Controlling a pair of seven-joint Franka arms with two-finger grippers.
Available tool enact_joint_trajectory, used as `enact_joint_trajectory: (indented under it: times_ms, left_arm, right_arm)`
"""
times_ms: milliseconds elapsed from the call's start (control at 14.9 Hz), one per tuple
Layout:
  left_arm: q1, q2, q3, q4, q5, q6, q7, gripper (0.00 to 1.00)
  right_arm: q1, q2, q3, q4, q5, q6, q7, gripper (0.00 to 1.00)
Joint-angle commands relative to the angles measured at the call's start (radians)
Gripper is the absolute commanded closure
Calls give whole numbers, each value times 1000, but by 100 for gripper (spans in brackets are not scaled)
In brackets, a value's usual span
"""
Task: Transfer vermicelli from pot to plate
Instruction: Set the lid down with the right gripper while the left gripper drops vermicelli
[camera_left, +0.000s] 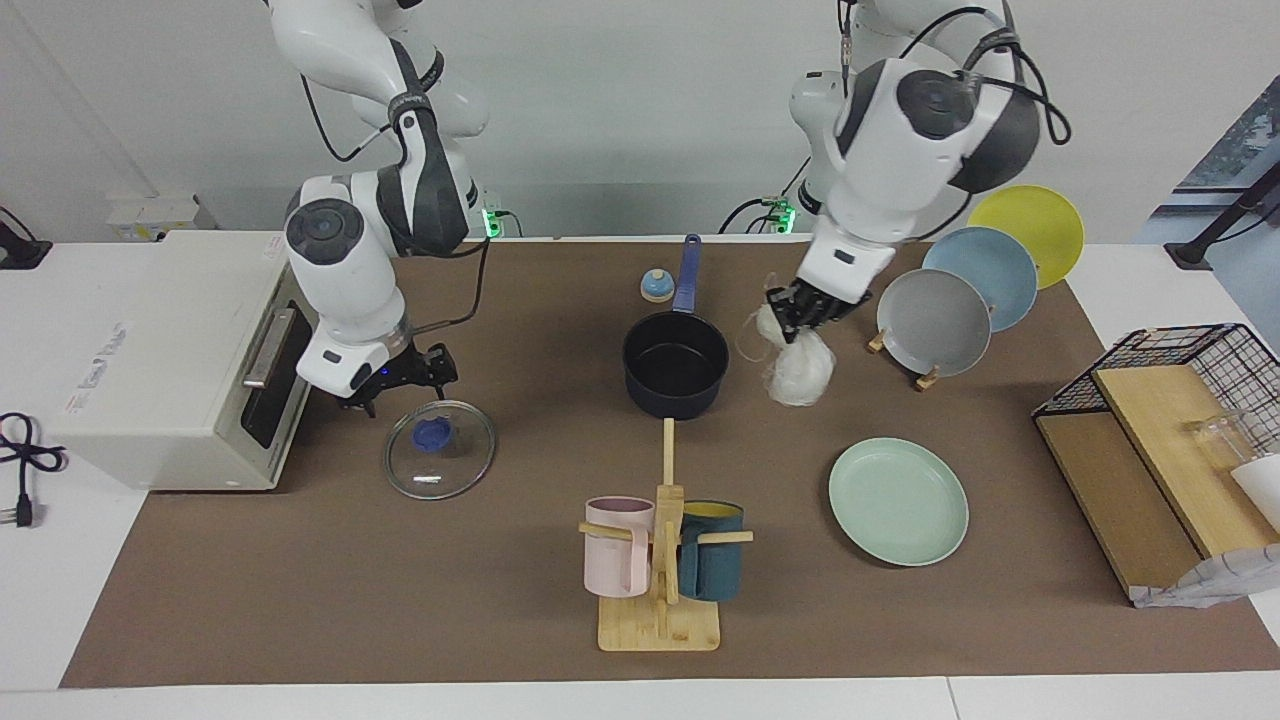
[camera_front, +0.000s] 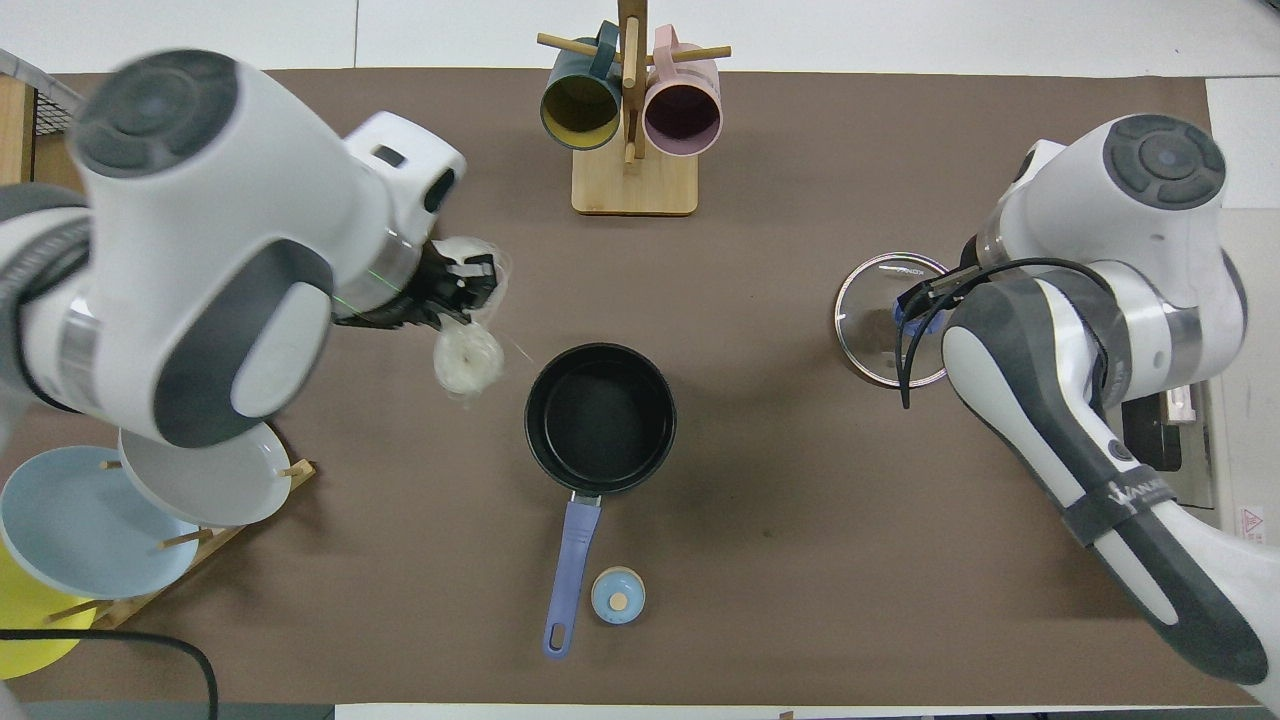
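Carrying the vermicelli (camera_left: 800, 370) pinched shut in my left gripper (camera_left: 797, 312), I'd travel level and release low over the plate (camera_left: 898, 500); right gripper (camera_left: 395, 385) waits open above the lid (camera_left: 440, 462).

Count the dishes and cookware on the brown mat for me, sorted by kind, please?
Plates: 4 – mint-green plate, grey plate, light-blue plate, yellow plate
Mugs: 2 – pink mug, navy mug
Pots: 1 – pot
Lids: 1 – glass lid
Total: 8
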Motion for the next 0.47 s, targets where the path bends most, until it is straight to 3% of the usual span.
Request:
enact_joint_trajectory:
  times_ms: [0, 268, 403]
  left_arm:
    - [102, 71, -9, 44, -21, 44, 123, 100]
    - [183, 157, -9, 35, -12, 188, 289, 100]
    - [186, 196, -7, 25, -9, 248, 298, 100]
  right_arm:
    - [-7, -78, 8, 30, 44, -118, 38, 0]
    - [-34, -202, -7, 38, 121, -252, 96, 0]
    - [10, -242, -56, 38, 121, -301, 99, 0]
